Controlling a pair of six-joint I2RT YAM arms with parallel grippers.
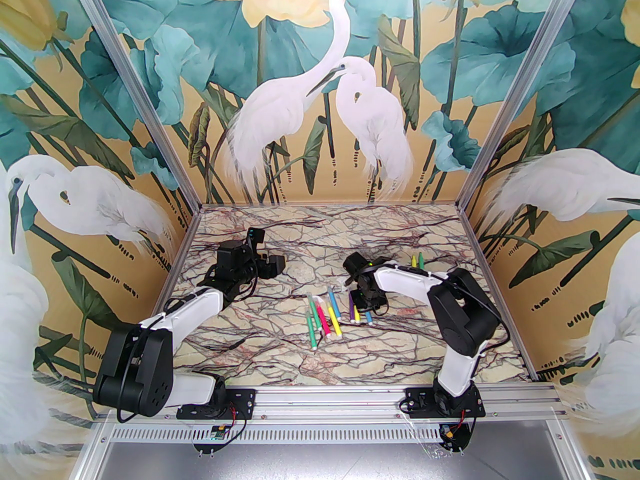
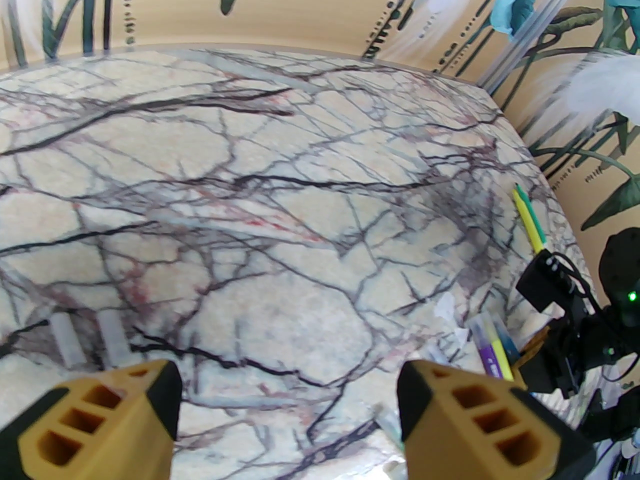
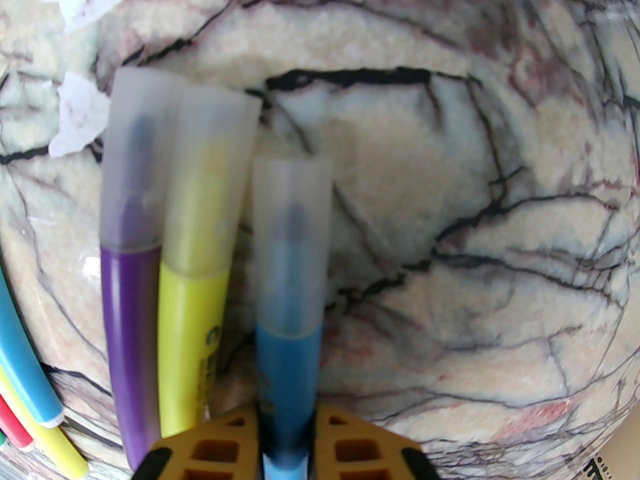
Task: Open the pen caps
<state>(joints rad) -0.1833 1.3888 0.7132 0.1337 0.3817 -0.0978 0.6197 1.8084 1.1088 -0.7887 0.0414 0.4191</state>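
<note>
Left gripper (image 2: 287, 413): jaws well apart, nothing between them; hovers over bare marble on the far left of the table (image 1: 280, 363)
Right gripper (image 3: 286, 430): clamped on the blue pen (image 3: 287, 363), fingers on its body; low over the table, right of centre
Blue pen cap (image 3: 292, 228): frosted clear, on the pen; points away from the fingers
Purple pen (image 3: 130, 338) and yellow pen (image 3: 192, 333): on the marble, touching each other, just left of the blue pen in the right wrist view
Purple pen cap (image 3: 132, 158), yellow pen cap (image 3: 212, 178): both on their pens; both reach further out than the blue one
Pen cluster (image 1: 324, 318): green, pink, yellow and blue pens side by side mid-table, just left of the right gripper; some ends look clear; cannot tell whether all are capped
Green and yellow pair (image 1: 417, 260): side by side on the far side behind the right arm, well apart from the cluster; pointed tips show in the left wrist view
Loose clear tubes (image 2: 112, 338): two, side by side on the marble just beyond the left gripper's left finger; look like caps
Pale scraps (image 3: 75, 113): near the purple cap; cannot tell what they are
</note>
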